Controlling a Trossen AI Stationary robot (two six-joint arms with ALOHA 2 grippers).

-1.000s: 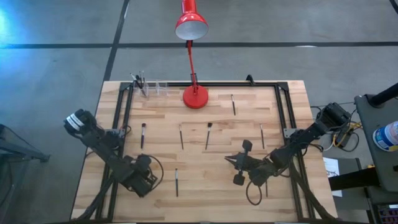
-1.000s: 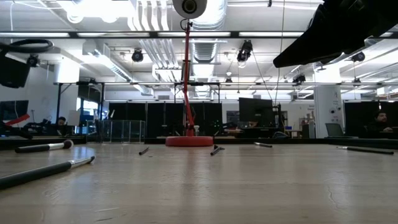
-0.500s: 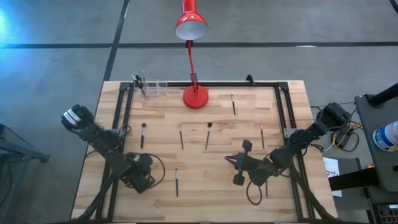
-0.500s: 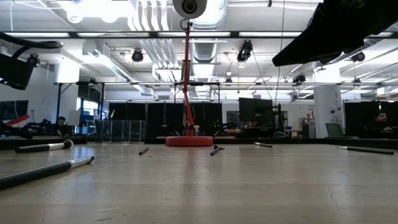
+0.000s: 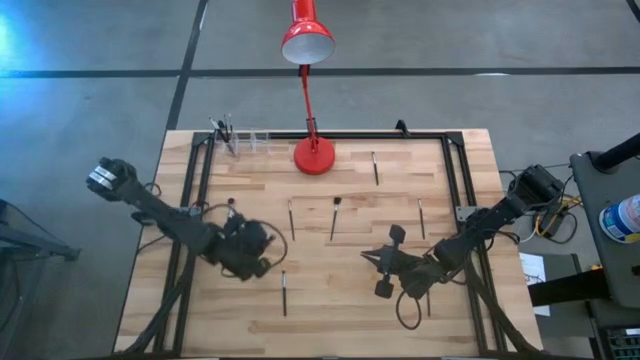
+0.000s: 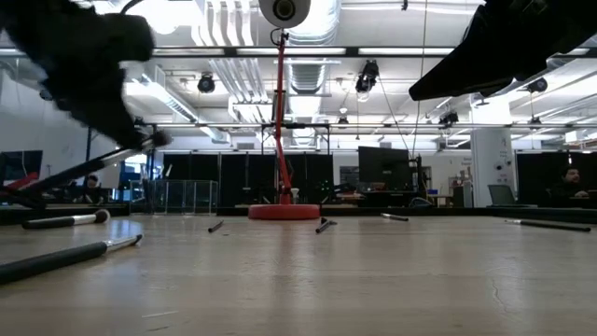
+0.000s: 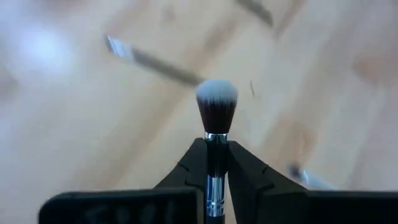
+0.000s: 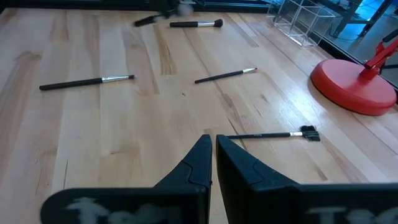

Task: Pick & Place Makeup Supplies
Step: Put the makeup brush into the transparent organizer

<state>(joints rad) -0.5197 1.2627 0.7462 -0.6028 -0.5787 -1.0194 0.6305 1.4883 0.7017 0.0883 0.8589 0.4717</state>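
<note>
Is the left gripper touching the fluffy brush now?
Touching. In the left wrist view, both fingers of the left gripper press on the brush handle.

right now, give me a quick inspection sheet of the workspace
surface: wooden table with a black frame along its edges.
job's things: one makeup brush clamped in the left gripper, bristles pointing forward; other brushes lie spread across the wood; a few stand in a clear holder at the far left corner.
clutter: red desk lamp at the far edge.
grippers: left gripper over the left middle of the table, shut on the brush; right gripper shut, holding nothing, over the right near part.
cables: dark loops at both arms, one hanging under the right arm.
surroundings: open room with monitors; a seated person far right in the low view.
</note>
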